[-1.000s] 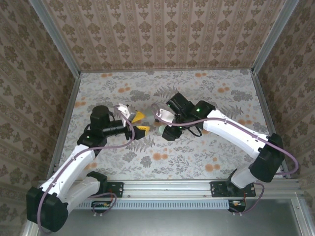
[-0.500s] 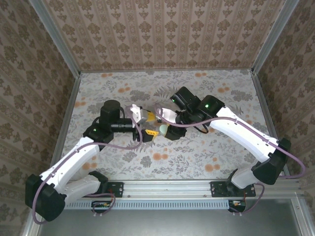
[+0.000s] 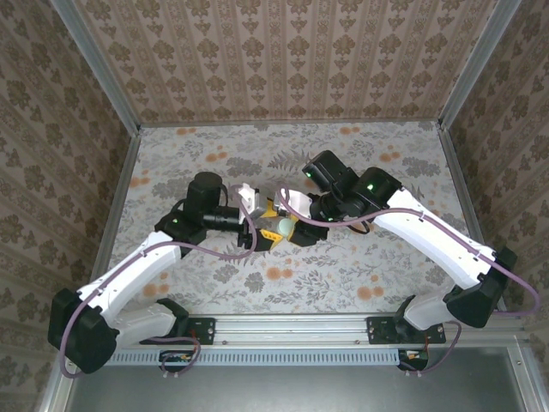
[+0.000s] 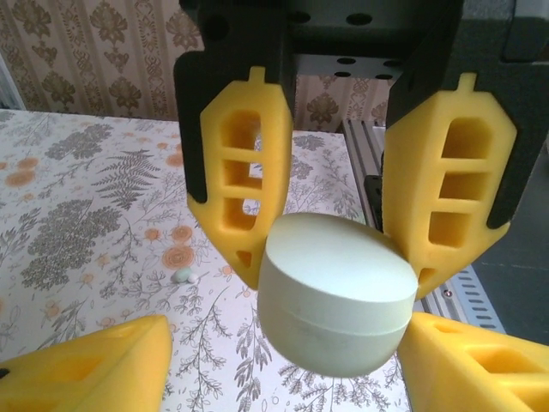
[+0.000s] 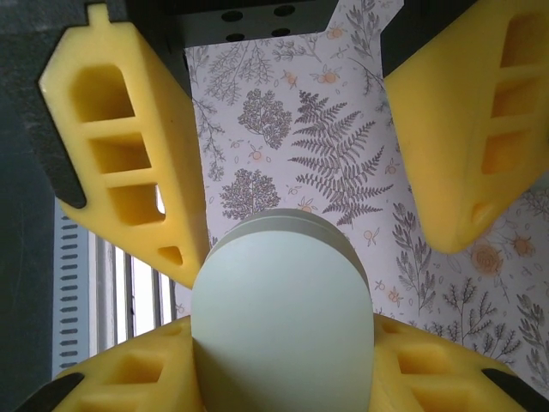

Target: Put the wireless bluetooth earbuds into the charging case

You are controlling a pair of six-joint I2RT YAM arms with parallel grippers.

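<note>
The pale green charging case (image 4: 333, 296), its lid closed, is off the table and clamped between the yellow fingers (image 4: 236, 189) of the right gripper (image 3: 293, 228), one finger pressing each side. In the right wrist view the case sits low between that gripper's own fingertips. The left gripper (image 3: 268, 226) faces it from the other side, jaws spread wider than the case, one finger (image 5: 129, 154) on either side of it; whether they touch the case I cannot tell. From above, the two grippers meet tip to tip over the middle of the floral table (image 3: 386, 172). A small whitish earbud (image 4: 184, 276) lies on the table below the case, apart from both grippers
</note>
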